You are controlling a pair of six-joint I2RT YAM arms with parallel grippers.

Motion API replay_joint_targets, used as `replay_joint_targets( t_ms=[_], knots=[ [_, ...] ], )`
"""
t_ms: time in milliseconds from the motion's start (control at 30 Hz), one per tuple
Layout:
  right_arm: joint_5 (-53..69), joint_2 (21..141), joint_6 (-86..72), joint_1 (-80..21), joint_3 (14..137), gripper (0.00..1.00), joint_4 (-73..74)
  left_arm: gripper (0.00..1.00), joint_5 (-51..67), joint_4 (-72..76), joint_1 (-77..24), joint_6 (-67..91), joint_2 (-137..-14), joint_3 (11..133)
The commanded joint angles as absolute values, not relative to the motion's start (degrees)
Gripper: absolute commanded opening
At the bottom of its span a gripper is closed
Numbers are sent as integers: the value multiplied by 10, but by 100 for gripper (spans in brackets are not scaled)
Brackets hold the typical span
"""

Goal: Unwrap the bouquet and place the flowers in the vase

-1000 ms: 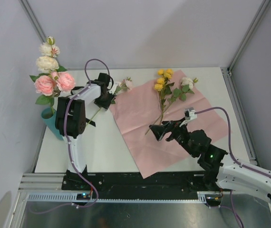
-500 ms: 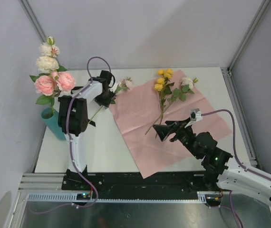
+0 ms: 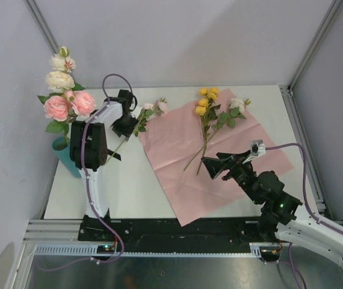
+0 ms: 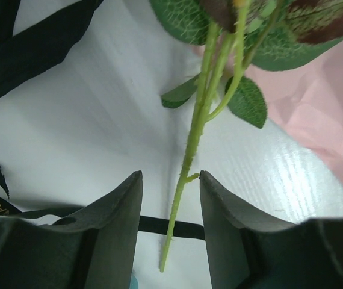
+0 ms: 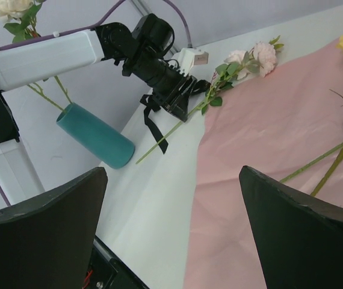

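Observation:
The bouquet lies unwrapped, its pink paper [image 3: 171, 144] spread flat on the table. A yellow flower [image 3: 206, 99] and a white flower [image 3: 237, 103] rest on the paper. A pale pink flower [image 3: 157, 106] lies at the paper's left edge. Its green stem [image 4: 192, 138] runs between the fingers of my left gripper [image 4: 170, 174], which is open, with a gap on each side of the stem. The teal vase [image 3: 63, 155] at the left edge holds pink and cream roses [image 3: 69, 103]. My right gripper [image 3: 210, 167] hovers wide open and empty over the paper.
A black ribbon [image 5: 156, 129] lies across the stem's lower end, near the vase [image 5: 96, 135]. The left arm [image 3: 90, 144] stands between the vase and the paper. Cage posts and walls close in the table's back and sides.
My right gripper has drawn back to the right over the paper. My left gripper has shifted slightly left along the pale pink flower's stem.

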State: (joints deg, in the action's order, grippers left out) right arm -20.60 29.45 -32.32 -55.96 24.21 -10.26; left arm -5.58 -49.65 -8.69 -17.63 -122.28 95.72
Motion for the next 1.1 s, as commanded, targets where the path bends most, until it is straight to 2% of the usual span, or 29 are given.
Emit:
replay_joint_targets(
  t_ms=[0,300,633,867,933,1067],
  knots=[
    [-217,275,-315,-554,240,99,-98,48,-56,-516,-76,-201,-1231,985],
    [-208,272,-315,-545,235,99,-110,49,-59,-540,-66,-214,-1261,1042],
    [-212,264,-315,-536,235,99,-103,49,-72,-546,-63,-285,-1234,986],
    [-211,259,-315,-533,235,99,-98,50,-47,-548,-61,-395,-1193,886],
    [-209,259,-315,-532,235,99,-99,48,-45,-549,-61,-394,-1200,892],
    [-204,261,-316,-530,235,99,-101,32,-38,-550,-61,-374,-1207,917]
  ],
)
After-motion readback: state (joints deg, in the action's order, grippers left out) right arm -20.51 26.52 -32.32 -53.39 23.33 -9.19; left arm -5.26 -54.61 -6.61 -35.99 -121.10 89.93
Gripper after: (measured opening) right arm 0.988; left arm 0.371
